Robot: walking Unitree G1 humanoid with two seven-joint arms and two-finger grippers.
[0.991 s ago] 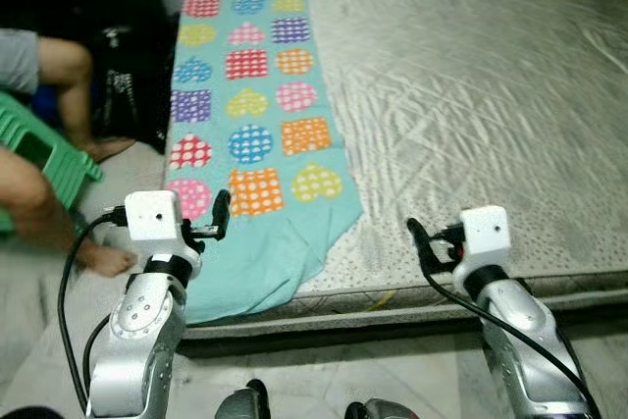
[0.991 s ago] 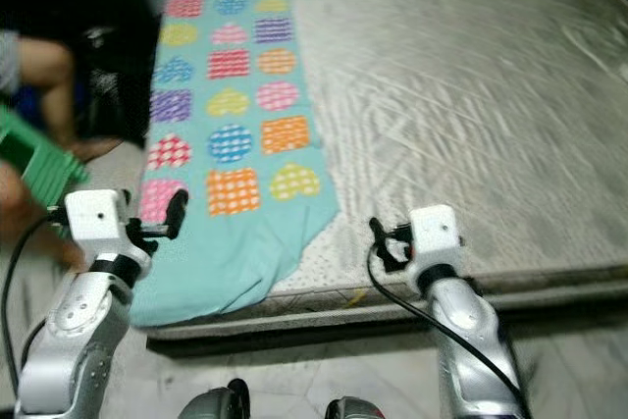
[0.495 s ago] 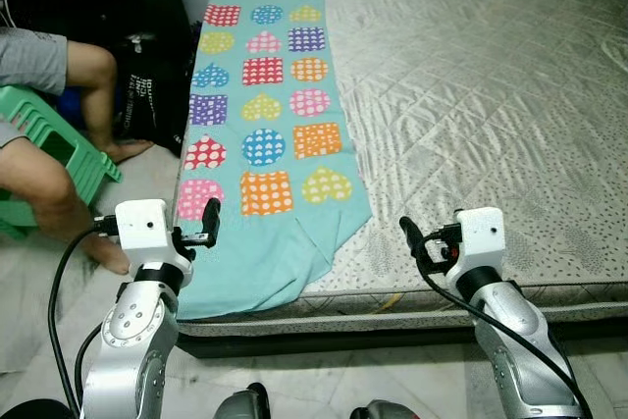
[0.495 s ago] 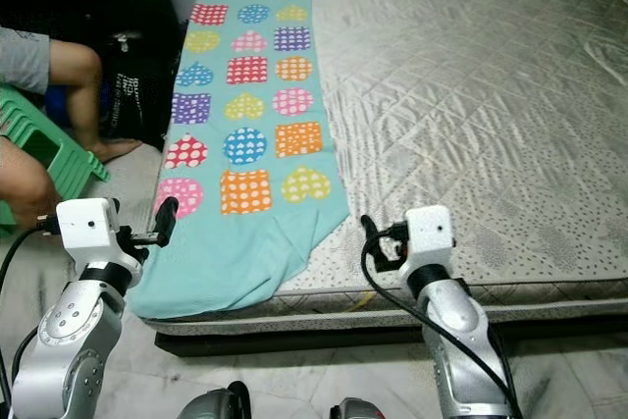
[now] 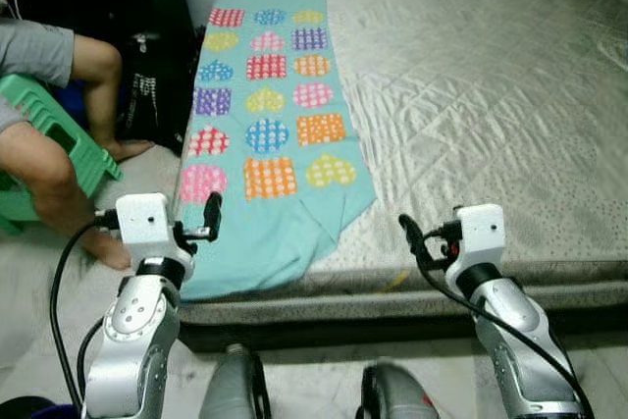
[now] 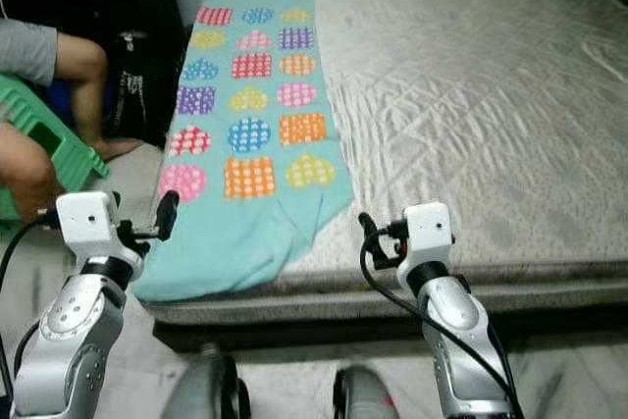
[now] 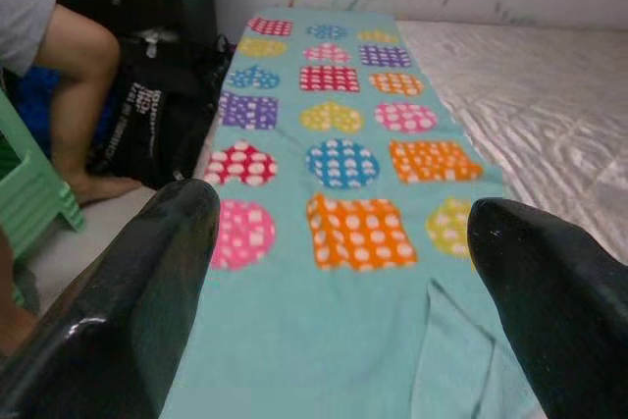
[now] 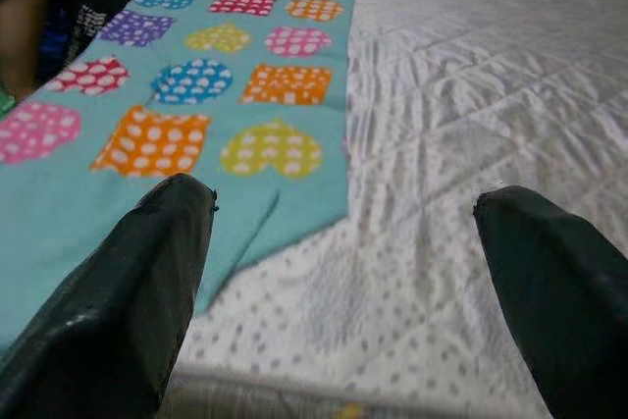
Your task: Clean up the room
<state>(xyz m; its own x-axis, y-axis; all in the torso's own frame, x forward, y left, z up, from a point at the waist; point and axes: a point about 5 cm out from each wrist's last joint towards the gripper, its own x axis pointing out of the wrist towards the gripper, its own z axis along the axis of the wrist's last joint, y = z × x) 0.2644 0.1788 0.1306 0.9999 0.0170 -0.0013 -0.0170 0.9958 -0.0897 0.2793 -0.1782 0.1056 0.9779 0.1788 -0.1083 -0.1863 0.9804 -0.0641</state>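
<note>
Over the preceding 1 second the head views steadied and tipped down: the mattress edge sat higher in frame and the robot's own feet (image 5: 235, 390) appeared at 6 o'clock, a camera shift and not a move of the bedding. Both arms kept the same raised pose short of the bed, so the robot appeared to have reached working range with nothing yet grasped.

The turquoise cotton sheet printed with dotted hearts, circles and squares (image 5: 270, 125) lay along the 9 o'clock side of the grey quilted mattress (image 5: 491, 115). Its long axis ran from 12 to 6 o'clock, with the near end creased and draped over the mattress edge.

The left gripper (image 7: 343, 242) was spread wide above that near end. The right gripper (image 8: 343, 242) was likewise spread, over the bare mattress to the sheet's 3 o'clock side.

A person's leg (image 5: 44, 169) and a green plastic stool (image 5: 54, 139) stood at 9 o'clock.
</note>
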